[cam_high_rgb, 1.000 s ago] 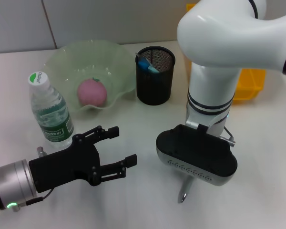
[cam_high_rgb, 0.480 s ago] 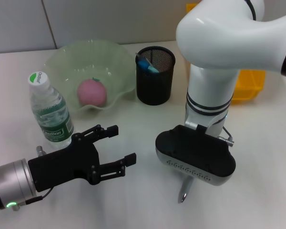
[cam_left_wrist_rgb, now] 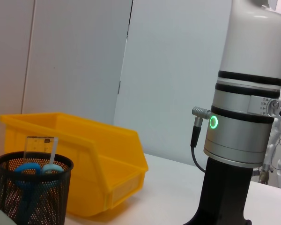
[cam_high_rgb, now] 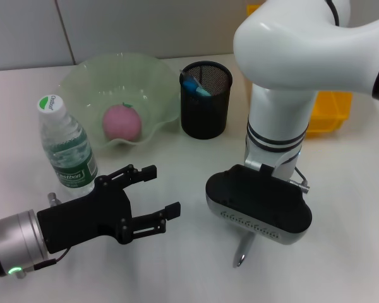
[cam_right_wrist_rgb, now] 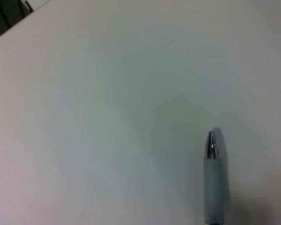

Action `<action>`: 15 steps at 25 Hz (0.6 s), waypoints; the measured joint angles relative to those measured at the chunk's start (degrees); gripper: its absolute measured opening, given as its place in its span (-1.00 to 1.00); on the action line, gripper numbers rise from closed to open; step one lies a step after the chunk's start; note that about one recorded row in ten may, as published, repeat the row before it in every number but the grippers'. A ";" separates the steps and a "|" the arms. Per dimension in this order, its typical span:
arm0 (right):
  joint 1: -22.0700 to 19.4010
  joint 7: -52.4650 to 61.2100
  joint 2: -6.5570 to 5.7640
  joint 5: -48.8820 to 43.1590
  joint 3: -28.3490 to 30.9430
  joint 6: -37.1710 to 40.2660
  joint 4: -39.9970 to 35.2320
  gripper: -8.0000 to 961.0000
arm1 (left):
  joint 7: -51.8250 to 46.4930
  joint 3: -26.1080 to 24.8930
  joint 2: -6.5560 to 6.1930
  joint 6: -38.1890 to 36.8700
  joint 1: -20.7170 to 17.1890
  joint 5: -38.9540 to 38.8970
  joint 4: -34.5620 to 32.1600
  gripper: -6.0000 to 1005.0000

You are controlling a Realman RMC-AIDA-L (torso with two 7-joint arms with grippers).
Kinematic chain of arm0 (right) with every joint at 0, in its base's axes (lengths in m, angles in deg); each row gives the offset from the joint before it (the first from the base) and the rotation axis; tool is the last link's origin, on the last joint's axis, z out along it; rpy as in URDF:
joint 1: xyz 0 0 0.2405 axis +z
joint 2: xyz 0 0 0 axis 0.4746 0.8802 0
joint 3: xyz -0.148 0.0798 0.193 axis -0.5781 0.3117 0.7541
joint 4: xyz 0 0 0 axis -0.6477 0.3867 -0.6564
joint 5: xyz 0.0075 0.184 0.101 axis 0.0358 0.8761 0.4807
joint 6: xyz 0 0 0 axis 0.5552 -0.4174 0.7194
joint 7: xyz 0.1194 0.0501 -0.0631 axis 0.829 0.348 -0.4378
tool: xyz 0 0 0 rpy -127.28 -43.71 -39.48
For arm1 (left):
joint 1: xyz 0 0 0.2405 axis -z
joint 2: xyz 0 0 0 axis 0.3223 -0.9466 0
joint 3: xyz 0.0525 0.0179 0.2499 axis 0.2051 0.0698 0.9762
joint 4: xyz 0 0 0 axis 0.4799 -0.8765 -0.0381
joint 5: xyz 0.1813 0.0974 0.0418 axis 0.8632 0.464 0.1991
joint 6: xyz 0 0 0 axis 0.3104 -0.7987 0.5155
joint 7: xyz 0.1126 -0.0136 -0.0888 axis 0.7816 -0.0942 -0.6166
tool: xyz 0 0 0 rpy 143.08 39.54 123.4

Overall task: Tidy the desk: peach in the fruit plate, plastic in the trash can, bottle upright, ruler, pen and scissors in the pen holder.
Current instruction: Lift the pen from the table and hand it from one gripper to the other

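right gripper (cam_high_rgb: 258, 218) sits low over the pen (cam_high_rgb: 242, 255), its grip hidden; a loose hold could drop it. left gripper (cam_high_rgb: 156, 201) idles open, empty.

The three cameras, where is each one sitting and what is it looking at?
Head view: up on the robot's head, looking down at the desk; shows the left pincer open and the right arm over the pen.
Left wrist view: low by the desk, facing the pen holder, yellow bin and right arm.
Right wrist view: straight down at the pen; no own fingers show.
Shared: head and right wrist both see the pen.
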 joint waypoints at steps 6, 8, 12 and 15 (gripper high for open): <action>-0.53 0.01 0.04 -0.07 2.66 0.27 -1.24 -0.72 | 0.00 0.03 0.00 0.00 -0.03 -0.11 -0.14 0.62; -1.33 0.05 0.04 -0.51 6.08 0.78 -2.86 -0.72 | 0.01 0.28 0.00 -0.02 -0.04 -1.01 -0.14 0.61; -2.65 0.12 0.06 -1.29 10.55 1.70 -4.81 -0.72 | 0.01 0.33 0.00 -0.12 -0.05 -1.48 -0.12 0.60; -4.53 0.15 0.10 -1.57 15.56 2.63 -7.07 -0.71 | 0.01 0.33 0.00 -0.51 -0.04 -1.90 -0.22 0.60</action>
